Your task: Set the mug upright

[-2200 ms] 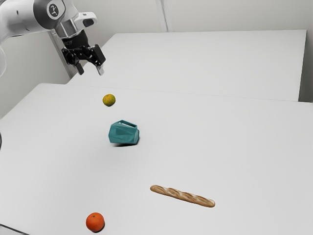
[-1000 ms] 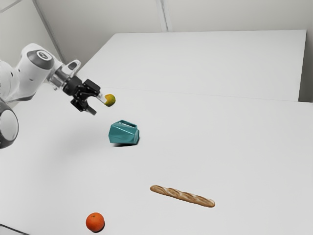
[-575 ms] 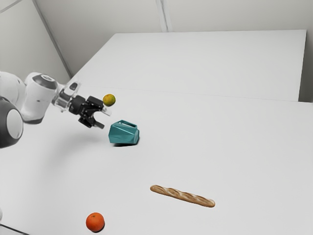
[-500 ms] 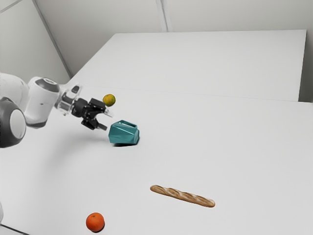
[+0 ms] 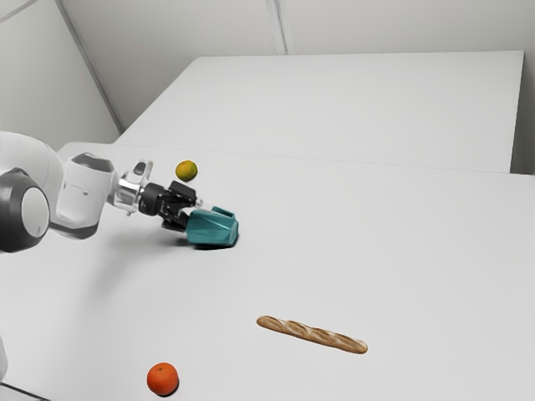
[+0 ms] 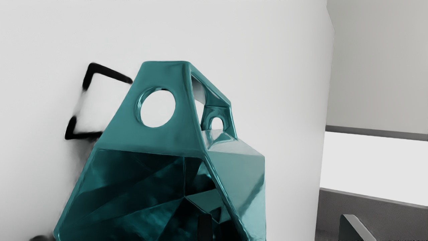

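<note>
Carefully, the gripper, spread wide with one finger inside the mug and nothing held, should pinch its side snugly before tipping it up.

Mug: teal all over, with paler, glossy reflections on some faces
Mug's inside: very dark teal running to black, with mottled lighter patches
End effector: mostly black, with a whitish fingertip
Arm: white, with dark grey bands and a silvery grey wrist
Citrus: yellow-green, blotched with ochre
Orange: bright reddish orange, plain
Baguette: golden brown, striped with paler cream slashes
Tabletop: plain white, shading to light grey
Angular outline: black
Wall: pale warm grey
</note>
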Available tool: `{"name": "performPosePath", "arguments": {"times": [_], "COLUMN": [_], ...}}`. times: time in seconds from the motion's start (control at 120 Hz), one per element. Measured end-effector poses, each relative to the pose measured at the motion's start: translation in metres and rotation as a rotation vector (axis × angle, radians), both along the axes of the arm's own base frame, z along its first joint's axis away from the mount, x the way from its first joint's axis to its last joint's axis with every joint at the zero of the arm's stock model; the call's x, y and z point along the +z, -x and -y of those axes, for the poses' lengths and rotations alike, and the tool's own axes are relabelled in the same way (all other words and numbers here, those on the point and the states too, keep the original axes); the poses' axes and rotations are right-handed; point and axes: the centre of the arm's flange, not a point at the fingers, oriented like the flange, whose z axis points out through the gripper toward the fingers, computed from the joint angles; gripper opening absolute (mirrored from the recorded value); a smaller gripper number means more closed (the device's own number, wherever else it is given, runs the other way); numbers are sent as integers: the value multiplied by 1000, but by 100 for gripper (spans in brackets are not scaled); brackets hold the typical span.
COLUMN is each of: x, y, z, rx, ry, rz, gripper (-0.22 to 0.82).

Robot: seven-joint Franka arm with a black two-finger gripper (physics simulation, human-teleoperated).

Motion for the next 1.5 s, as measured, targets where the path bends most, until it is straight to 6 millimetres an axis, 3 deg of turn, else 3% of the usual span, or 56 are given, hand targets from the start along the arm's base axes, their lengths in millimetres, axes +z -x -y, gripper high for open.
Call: {"name": "performPosePath", "arguments": {"times": [0.067, 0.15, 0.367, 0.567, 0.733, 0.908, 1.142, 1.325, 1.5], "x": [2, 4, 6, 19, 73, 121, 163, 167, 144], "y": [-1, -2, -3, -4, -3, -4, -11, -21, -28], "z": [0, 0, 0, 0, 7, 28, 73, 93, 105], "rx": [-3, -6, -13, -23, -58, -221, -418, -461, -467], "ry": [0, -1, -6, -11, -49, -274, -679, -900, -1010], "rz": [11, 23, 41, 72, 148, 134, 107, 110, 93], "gripper": [15, 2, -12, -16, -17, -18, -18, -18, -18]}}
